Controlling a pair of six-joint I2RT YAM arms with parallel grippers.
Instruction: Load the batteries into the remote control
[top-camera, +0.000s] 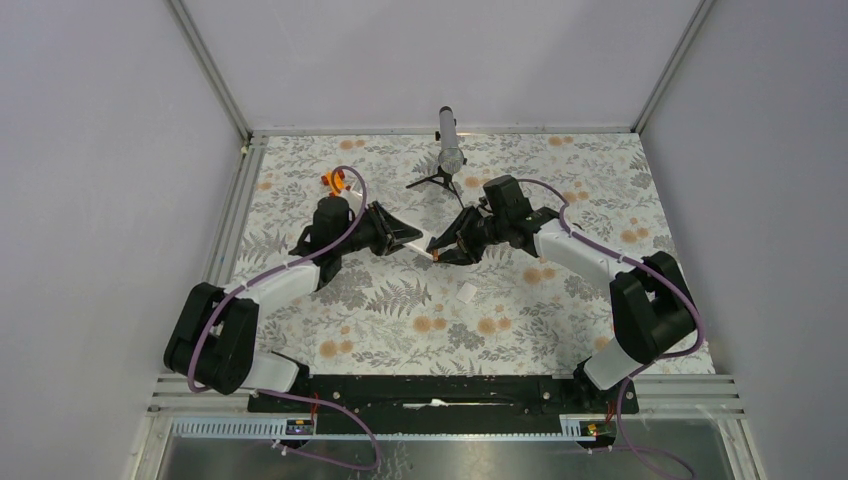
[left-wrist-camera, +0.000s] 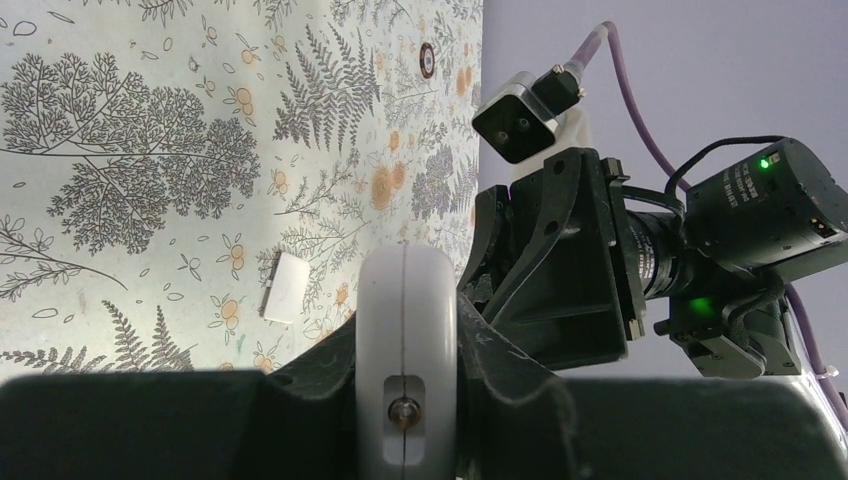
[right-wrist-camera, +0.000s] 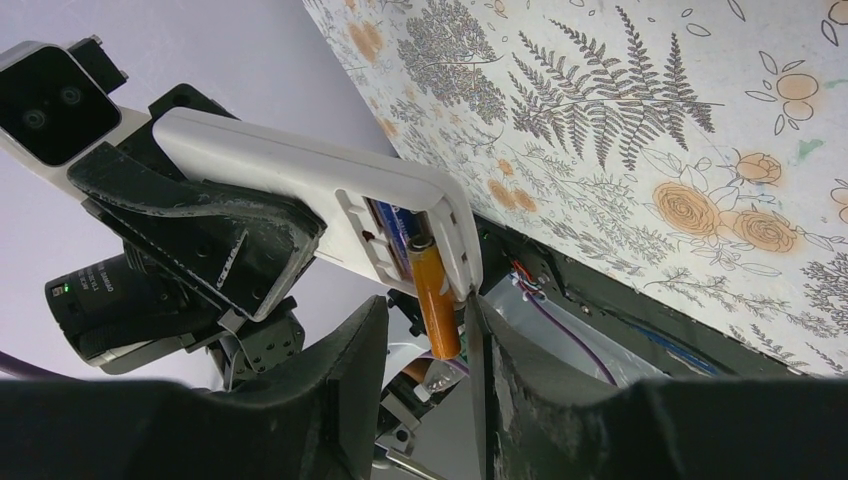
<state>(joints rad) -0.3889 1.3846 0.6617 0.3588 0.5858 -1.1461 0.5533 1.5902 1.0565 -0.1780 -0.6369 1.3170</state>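
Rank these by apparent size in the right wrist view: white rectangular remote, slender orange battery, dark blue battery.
1. white rectangular remote
2. slender orange battery
3. dark blue battery, though only a sliver shows inside the remote, so those two may really match.

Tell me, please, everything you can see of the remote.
The remote is a slim white plastic bar, held in mid-air, tilted, clamped in the left gripper. Its battery bay is open: a blue battery lies inside, and an orange battery sits half in, sticking out the end.
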